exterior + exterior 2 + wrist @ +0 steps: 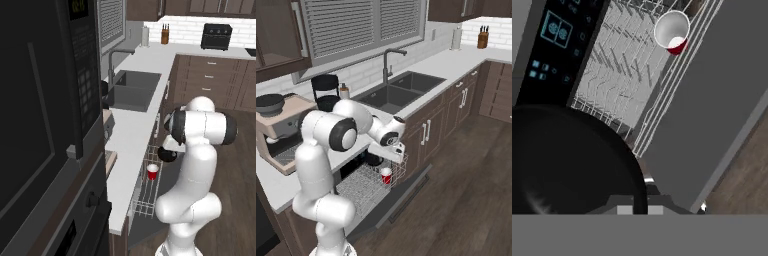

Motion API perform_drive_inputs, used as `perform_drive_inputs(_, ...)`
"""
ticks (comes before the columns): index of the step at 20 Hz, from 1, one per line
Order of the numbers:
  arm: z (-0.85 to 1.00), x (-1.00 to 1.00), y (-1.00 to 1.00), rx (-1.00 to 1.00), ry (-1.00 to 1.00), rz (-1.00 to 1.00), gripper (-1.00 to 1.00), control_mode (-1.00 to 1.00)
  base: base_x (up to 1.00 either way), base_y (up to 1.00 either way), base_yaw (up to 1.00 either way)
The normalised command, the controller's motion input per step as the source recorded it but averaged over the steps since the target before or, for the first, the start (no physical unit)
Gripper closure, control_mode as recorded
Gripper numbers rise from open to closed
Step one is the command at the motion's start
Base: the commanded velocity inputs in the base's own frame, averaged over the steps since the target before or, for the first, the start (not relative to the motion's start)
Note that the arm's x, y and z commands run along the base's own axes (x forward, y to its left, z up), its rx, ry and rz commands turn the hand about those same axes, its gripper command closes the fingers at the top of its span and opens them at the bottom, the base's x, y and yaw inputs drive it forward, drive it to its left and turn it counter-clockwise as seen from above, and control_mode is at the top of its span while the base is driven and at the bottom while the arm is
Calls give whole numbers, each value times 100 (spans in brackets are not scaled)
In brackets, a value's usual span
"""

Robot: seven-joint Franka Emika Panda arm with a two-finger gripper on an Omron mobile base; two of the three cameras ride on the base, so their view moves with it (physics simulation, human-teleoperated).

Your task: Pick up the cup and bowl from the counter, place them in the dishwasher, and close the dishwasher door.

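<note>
I see the cup upright by the pulled-out rack's front edge (bare wires beside it). My hand is clamped on the bowl's rim, above the rack.

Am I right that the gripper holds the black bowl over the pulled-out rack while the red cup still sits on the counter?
Not quite. The cup already stands upright in the dishwasher's white wire rack, not on the counter; the right base view shows it plainly. The rest holds: the gripper is shut on the bowl above the rack.
</note>
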Motion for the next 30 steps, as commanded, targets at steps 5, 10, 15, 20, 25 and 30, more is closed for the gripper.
perform_drive_inputs(5, -66, -17, -29, 22, 1, -10, 100, -100, 0, 0, 0)
perform_drive_inputs(10, -48, 3, 12, 27, 10, -10, 100, -100, 0, 0, 0)
perform_drive_inputs(15, -39, 1, 42, 21, 14, -11, 100, -100, 0, 0, 0)
perform_drive_inputs(20, -27, 2, 38, 20, 21, -15, 100, -100, 0, 0, 0)
perform_drive_inputs(25, -9, 29, 29, 22, 27, -18, 100, -100, 0, 0, 0)
perform_drive_inputs(30, -22, 25, 18, 20, 32, -20, 100, -100, 0, 0, 0)
